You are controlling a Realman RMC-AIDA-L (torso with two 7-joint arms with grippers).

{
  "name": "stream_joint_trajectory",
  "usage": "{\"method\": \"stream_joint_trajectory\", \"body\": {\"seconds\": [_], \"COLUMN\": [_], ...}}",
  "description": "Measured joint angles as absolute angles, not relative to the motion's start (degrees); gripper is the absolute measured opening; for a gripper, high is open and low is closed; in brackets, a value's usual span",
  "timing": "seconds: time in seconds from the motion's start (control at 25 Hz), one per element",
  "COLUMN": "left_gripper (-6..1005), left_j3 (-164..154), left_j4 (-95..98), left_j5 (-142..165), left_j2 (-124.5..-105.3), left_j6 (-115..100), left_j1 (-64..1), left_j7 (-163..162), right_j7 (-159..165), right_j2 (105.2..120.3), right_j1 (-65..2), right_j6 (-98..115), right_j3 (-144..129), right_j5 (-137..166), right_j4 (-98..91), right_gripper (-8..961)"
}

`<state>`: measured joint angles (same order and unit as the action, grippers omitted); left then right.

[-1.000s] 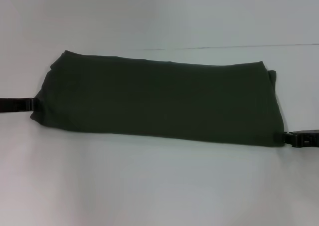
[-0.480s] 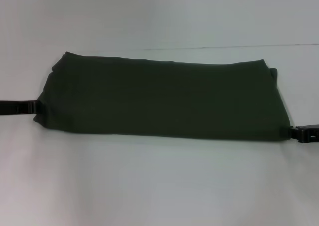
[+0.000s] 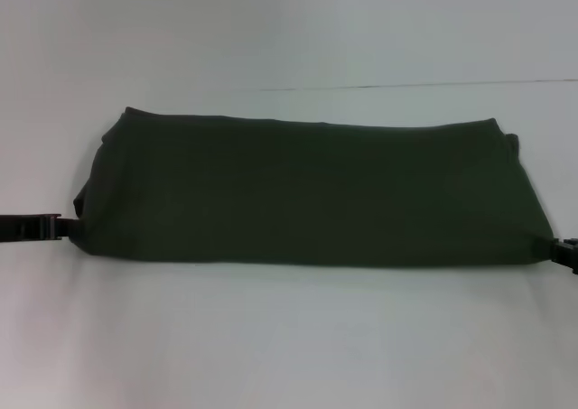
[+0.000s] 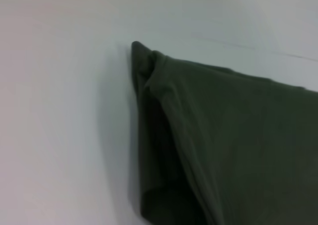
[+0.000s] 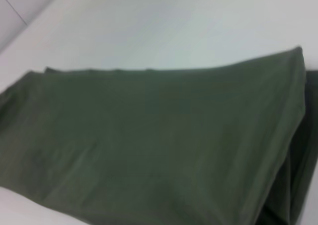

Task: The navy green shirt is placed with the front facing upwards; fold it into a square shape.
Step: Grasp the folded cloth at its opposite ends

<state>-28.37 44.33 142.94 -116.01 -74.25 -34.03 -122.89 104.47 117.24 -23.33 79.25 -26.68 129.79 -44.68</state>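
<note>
**Two grippers, one long band to halve**

Left gripper (image 3: 50, 226) sits at mid-left, at the navy green shirt's (image 3: 307, 192) lower-left corner; right gripper (image 3: 567, 251) at the right edge. The left's jaws pinch cloth; whether the right's do I cannot tell. Shirt spans the white surface (image 3: 289, 346) centre-frame. Judgement: keep both ends level while drawing both nearer.

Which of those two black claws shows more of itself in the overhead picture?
The left gripper, beside the shirt; the right gripper barely shows.

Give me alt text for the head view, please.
A navy green shirt, folded into a long band, lies across a white table. The left gripper and right gripper meet its near corners at either end.
</note>
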Motion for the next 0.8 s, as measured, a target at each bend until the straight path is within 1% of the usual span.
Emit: {"method": "stream_joint_trajectory", "body": {"seconds": [0.24, 0.36, 0.56, 0.8], "left_gripper": [26, 26, 26, 27], "left_j3": [-25.8, -25.7, -25.3, -23.3], "left_j4": [45.8, 47.0, 49.9, 52.1], "left_j5": [143.2, 143.2, 143.2, 143.8], "left_j2": [-115.83, -116.06, -117.01, -117.28], "left_j6": [-79.4, -82.4, -88.2, -95.7], "left_j1": [-31.6, -29.9, -26.2, -23.3], "left_j7": [-121.5, -121.4, -119.2, -115.3], "right_j7": [102.6, 101.2, 99.3, 96.8], "right_j2": [116.99, 117.18, 117.31, 117.33], "right_j1": [-20.8, -19.6, -17.1, -14.3], "right_j6": [81.6, 83.0, 84.6, 87.9], "right_j3": [-26.4, -26.4, -26.2, -25.1], "right_j5": [128.3, 128.5, 128.4, 128.4], "right_j4": [-45.0, -45.1, -45.2, -45.3], "right_gripper": [18, 18, 17, 19]}}
